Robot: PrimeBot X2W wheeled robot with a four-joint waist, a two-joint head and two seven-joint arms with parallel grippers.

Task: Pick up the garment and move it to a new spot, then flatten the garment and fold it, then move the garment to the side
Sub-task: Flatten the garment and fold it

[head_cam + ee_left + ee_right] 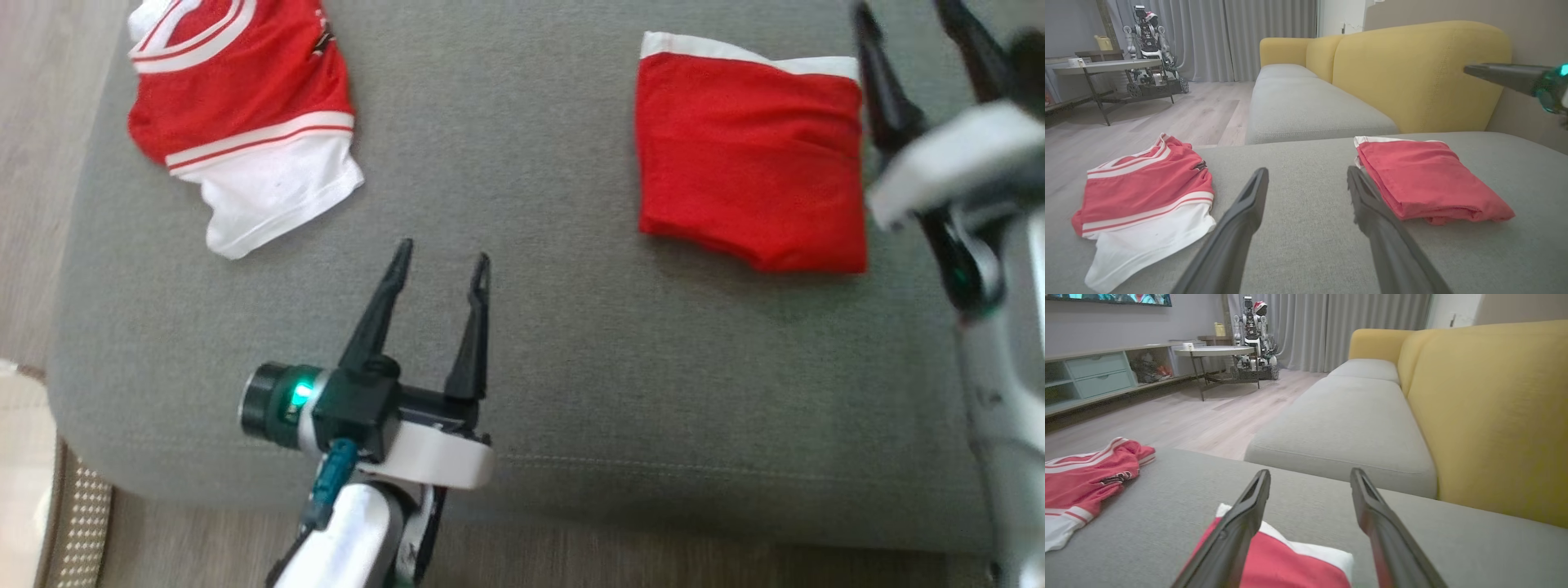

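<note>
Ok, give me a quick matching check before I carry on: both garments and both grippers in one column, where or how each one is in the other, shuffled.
1. folded red garment
2. red-and-white garment
3. left gripper
4. right gripper

A. open, above bare grey cushion between the garments
B. crumpled, at the cushion's left end
C. open, over the folded garment's white-trimmed corner
D. lies neat toward the cushion's right end

Pairs: 1-D, 2-B, 3-A, 4-C
</note>
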